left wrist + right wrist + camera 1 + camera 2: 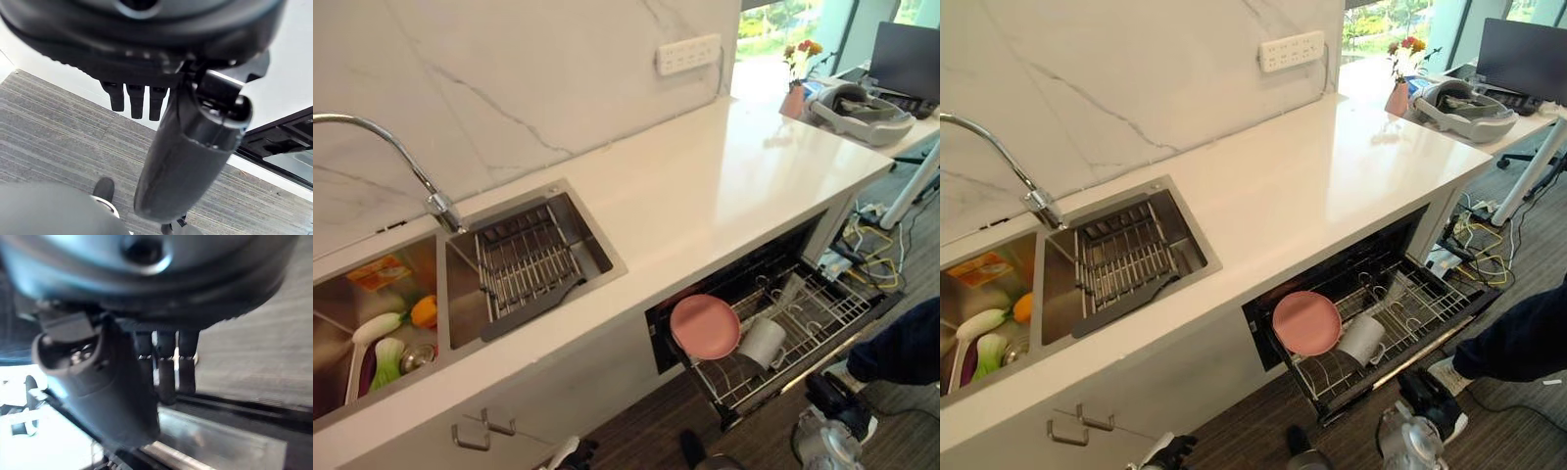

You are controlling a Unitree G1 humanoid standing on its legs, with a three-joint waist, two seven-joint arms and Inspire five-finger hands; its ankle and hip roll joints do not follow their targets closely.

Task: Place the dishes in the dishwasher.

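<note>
Dishes: a pink plate (704,326) stood on edge in the pulled-out dishwasher rack (822,313), a white cup (764,342) just beside it. We judged the loading nearly finished; pushing the rack squarely home looked next. Our left hand (134,100) and right hand (166,364) hung low, the left open, the right closed, holding nothing.

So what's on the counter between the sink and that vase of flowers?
Nothing: in the left eye view the white countertop runs bare from sink to vase.
</note>
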